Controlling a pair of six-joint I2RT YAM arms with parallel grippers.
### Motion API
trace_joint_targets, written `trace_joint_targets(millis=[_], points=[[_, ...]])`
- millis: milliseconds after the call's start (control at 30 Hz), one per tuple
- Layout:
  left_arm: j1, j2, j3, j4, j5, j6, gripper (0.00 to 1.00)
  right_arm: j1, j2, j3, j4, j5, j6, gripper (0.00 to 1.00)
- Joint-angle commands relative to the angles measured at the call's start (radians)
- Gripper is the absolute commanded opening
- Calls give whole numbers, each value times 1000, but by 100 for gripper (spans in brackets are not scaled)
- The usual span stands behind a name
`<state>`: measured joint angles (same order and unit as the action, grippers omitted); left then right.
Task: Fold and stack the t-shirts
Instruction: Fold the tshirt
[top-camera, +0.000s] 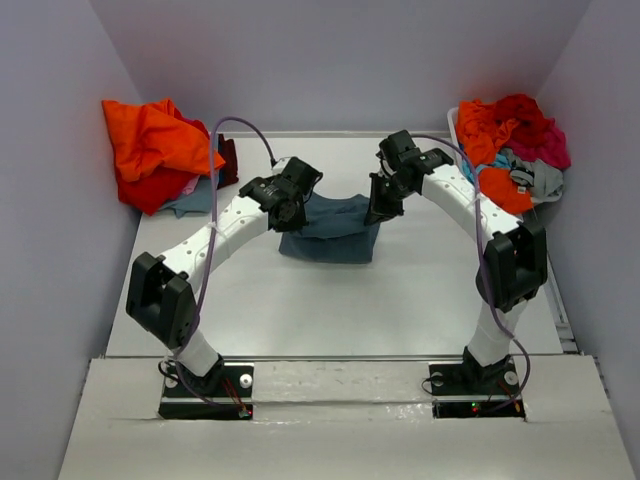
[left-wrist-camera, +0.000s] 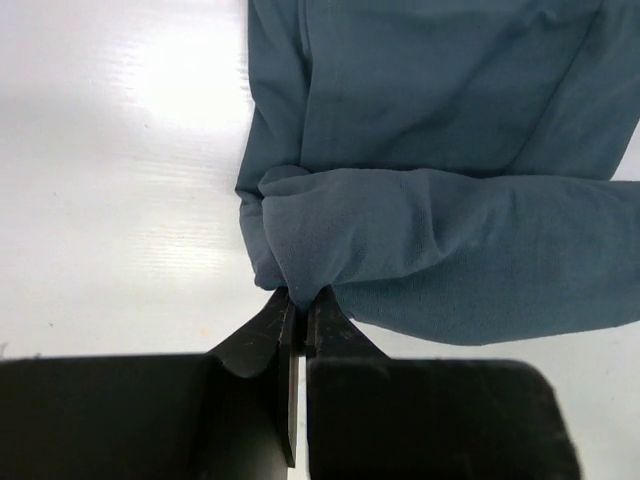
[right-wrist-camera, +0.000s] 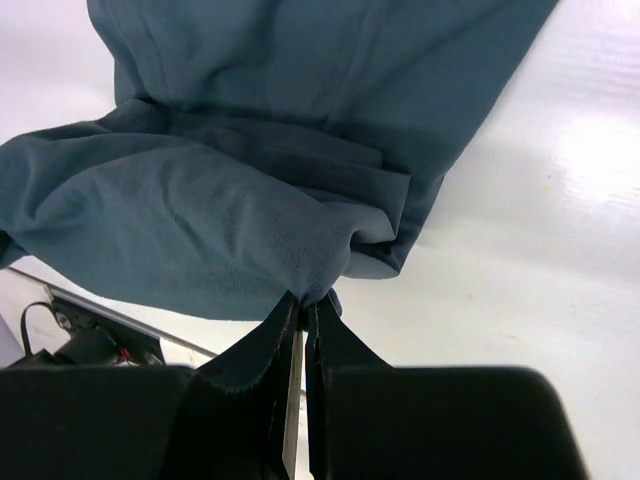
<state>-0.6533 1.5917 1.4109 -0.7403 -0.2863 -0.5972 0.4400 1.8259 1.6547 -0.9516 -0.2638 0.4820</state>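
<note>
A dark slate-blue t-shirt (top-camera: 330, 232) lies partly folded in the middle of the table. My left gripper (top-camera: 291, 216) is shut on its left edge; in the left wrist view (left-wrist-camera: 300, 300) the cloth (left-wrist-camera: 430, 200) bunches at the fingertips. My right gripper (top-camera: 378, 212) is shut on its right edge; in the right wrist view (right-wrist-camera: 308, 305) the cloth (right-wrist-camera: 250, 190) hangs from the tips, lifted off the table. A heap of orange and red t-shirts (top-camera: 155, 150) lies at the back left. Another heap of orange, red, magenta, teal and grey t-shirts (top-camera: 512, 145) lies at the back right.
Grey walls close in the white table (top-camera: 330, 310) on the left, back and right. The right heap sits in a white bin (top-camera: 455, 125). A purple cable (top-camera: 235, 125) loops above the left arm.
</note>
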Motion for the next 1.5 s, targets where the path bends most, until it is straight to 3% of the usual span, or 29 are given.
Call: trace_joint_targets(millis=[0, 800, 1467], points=[[38, 36, 79, 42, -22, 53, 6, -1, 32, 102, 1, 37, -10, 7], [127, 388, 506, 50, -54, 112, 6, -79, 242, 367, -35, 71, 13, 7], [155, 540, 775, 96, -100, 131, 6, -99, 339, 557, -61, 135, 29, 7]])
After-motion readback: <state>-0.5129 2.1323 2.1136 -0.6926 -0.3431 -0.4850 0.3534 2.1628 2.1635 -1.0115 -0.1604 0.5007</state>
